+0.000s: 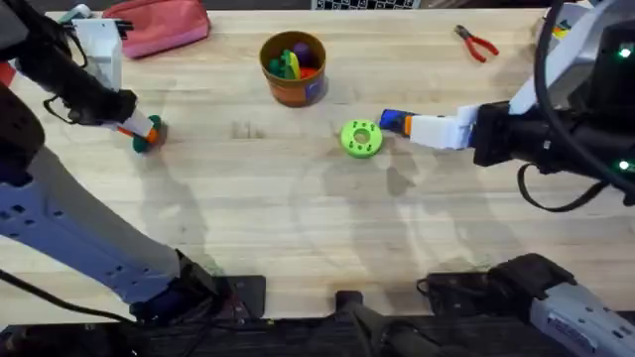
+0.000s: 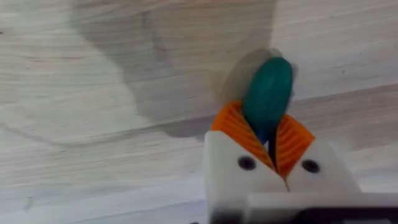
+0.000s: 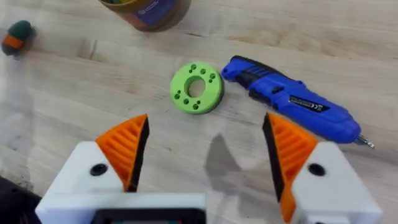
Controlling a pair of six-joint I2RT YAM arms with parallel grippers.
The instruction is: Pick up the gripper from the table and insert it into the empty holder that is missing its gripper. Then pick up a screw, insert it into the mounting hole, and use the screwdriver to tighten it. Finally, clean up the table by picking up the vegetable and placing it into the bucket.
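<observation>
Overhead, the table (image 1: 298, 228) is pale wood with long plank grain running side to side. At about eleven o'clock from its middle stands the round orange bucket (image 1: 293, 69), with bright toy pieces heaped at its rim. Just beyond the middle lies a bright green disc (image 1: 360, 138), flat and ring-shaped, dotted with small holes. Touching or nearly touching its three-o'clock side is the blue end of the screwdriver (image 1: 395, 121), mostly covered by the right gripper (image 1: 437, 130). Red-handled pliers (image 1: 476, 43) lie far off at one o'clock, and a pink pouch (image 1: 159, 25) sits at the far edge toward eleven.

From the left wrist, the left gripper (image 2: 267, 134) has its orange ribbed pads (image 2: 233, 124) pinched tight on the vegetable (image 2: 268, 93), a smooth dark green oval standing out past the fingertips. Overhead it sits at the table's nine-o'clock side, well apart from the bucket.

From the right wrist, the right gripper's white fingers are spread wide, holding nothing, poised over the wood near the disc and the glossy pen-shaped screwdriver with its thin silver bit.
</observation>
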